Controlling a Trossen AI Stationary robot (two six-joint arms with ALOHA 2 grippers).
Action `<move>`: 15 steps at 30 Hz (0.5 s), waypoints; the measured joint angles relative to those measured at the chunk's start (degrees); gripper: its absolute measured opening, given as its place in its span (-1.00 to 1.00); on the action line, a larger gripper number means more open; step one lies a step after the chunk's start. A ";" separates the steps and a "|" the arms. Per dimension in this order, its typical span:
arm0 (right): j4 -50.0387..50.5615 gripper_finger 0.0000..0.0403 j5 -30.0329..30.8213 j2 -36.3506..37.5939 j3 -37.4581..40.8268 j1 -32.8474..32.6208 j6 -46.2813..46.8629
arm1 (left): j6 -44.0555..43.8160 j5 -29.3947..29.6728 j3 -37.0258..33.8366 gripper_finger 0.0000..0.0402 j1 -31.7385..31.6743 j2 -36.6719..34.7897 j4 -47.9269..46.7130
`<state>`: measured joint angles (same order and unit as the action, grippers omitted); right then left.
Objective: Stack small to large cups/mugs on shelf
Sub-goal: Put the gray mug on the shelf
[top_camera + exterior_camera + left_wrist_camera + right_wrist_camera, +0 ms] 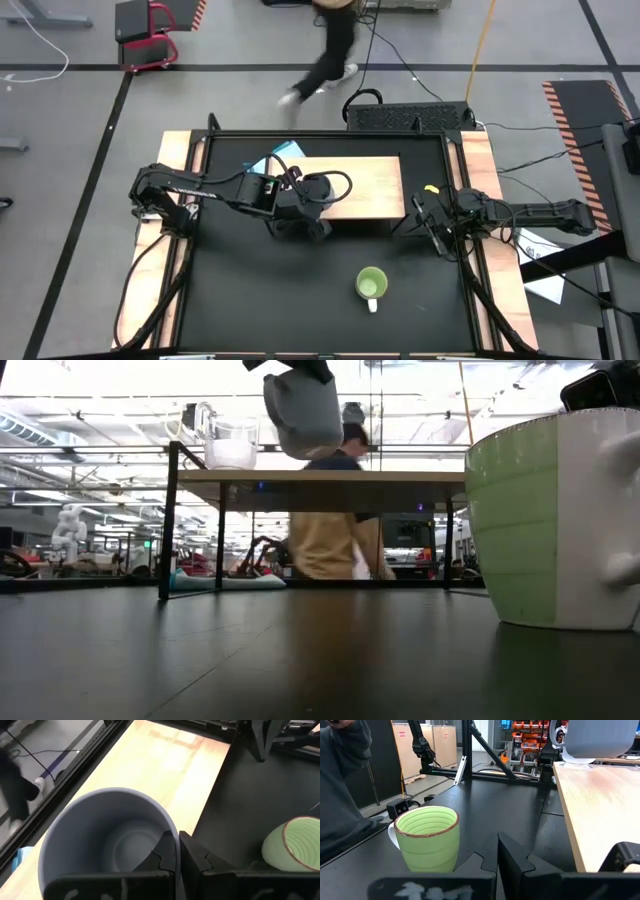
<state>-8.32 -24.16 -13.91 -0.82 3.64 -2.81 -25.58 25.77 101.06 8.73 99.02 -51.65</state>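
- Now: grey-blue mug [303, 412] in the air above the shelf [350, 188], near its front-left edge, clamped in the left pincer [177, 851] by the rim.
- Clear glass cup [231, 448] on the shelf's left end.
- Green mug [372, 285] on the black surface [250, 290].
- Right pincer [497, 851] at the shelf's right end, fingers together, empty.

A grey-blue mug [303, 412] hangs above the shelf [320, 477], apparently gripper-held, beside a clear cup [231, 447]; a green mug [520, 525] stands near.
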 joint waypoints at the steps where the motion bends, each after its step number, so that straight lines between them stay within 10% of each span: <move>1: 0.00 -1.00 0.00 0.00 0.00 0.01 0.00 | 0.02 0.01 0.00 -0.97 0.00 0.00 -0.05; 15: 0.00 -1.00 0.00 0.00 0.00 0.02 -0.03 | -0.40 0.18 -0.08 -0.97 0.49 0.93 -1.74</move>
<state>-8.32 -24.16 -13.91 -0.82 3.66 -2.84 -25.99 25.95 100.98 9.22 99.95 -53.39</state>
